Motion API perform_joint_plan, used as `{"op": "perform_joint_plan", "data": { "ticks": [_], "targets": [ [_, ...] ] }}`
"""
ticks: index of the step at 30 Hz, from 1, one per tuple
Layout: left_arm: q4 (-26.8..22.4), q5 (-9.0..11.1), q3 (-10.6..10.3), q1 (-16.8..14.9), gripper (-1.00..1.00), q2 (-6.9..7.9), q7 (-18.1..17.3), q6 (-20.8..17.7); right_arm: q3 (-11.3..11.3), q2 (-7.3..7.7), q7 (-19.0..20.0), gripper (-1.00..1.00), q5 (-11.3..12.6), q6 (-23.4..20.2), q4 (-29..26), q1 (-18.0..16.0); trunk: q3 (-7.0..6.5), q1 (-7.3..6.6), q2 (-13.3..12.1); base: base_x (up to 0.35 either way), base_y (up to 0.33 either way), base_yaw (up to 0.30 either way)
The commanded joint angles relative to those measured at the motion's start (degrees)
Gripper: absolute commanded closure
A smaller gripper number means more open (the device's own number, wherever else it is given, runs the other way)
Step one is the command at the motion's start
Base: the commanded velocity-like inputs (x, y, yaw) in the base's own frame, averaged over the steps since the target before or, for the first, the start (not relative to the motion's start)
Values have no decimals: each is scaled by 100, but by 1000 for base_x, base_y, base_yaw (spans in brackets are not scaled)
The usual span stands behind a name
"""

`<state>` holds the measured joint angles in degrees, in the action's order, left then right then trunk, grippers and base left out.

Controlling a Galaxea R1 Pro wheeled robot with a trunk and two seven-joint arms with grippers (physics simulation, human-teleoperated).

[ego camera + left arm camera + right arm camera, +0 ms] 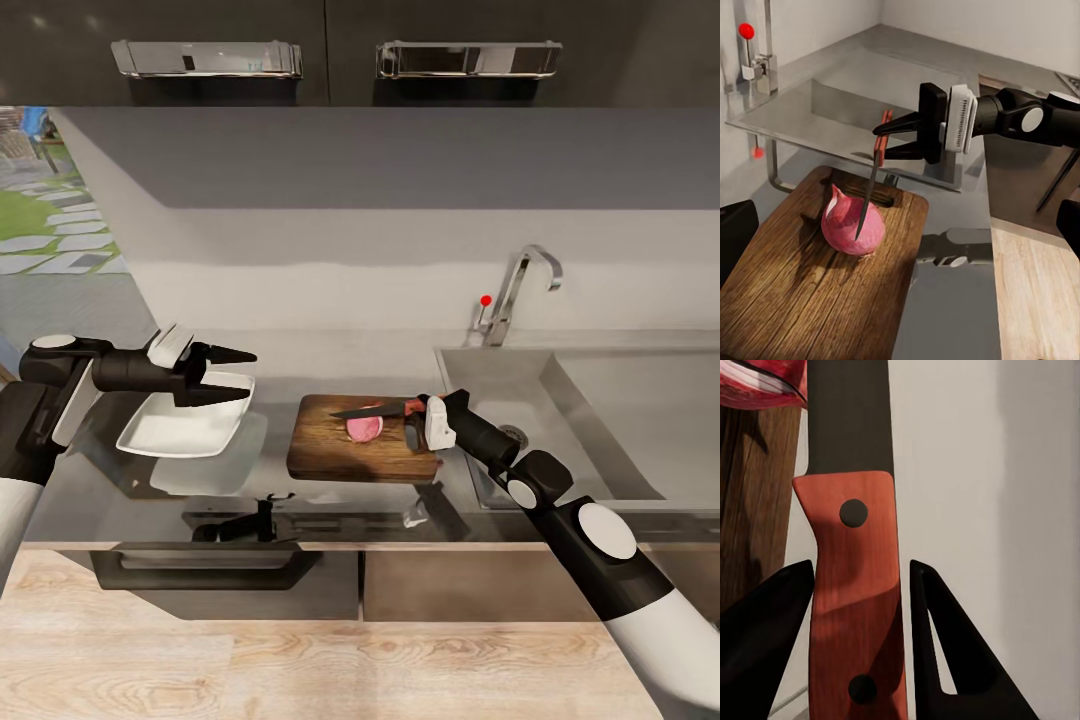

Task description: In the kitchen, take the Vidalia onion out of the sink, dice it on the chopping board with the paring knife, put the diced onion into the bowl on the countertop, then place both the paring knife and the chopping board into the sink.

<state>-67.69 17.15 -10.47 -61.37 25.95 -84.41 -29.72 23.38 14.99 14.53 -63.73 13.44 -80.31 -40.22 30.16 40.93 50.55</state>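
On the table's left, the left gripper (232, 372) hovers with jaws apart over the empty bowl (185, 425). On the chopping board (362, 438) sits the whole Vidalia onion (364, 427); the right gripper (412, 410) clamps the paring knife (372, 409), its blade seemingly touching the onion. A straight downward press suits. The sink (600, 400) looks empty.

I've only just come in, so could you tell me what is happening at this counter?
The right end effector holds the paring knife with its blade against the whole pinkish onion on the chopping board. The left end effector hangs open above the white bowl on the countertop. The sink lies to the right.
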Motion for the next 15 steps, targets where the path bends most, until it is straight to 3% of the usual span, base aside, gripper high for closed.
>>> {"op": "perform_joint_plan", "data": {
  "ticks": [1,12,15],
  "targets": [
    [1,28,-17,-6,-100,7,-6,-59,3,4,23,100,-69,18,-2,-4,6,1,4,0,0,0],
    [1,29,-17,-6,-100,7,-6,-56,0,4,23,100,-69,18,-2,-4,6,1,4,0,0,0],
    [1,30,-17,-6,-100,7,-6,-59,0,4,23,100,-69,18,-2,-4,60,67,125,0,0,0]
  ]
}}
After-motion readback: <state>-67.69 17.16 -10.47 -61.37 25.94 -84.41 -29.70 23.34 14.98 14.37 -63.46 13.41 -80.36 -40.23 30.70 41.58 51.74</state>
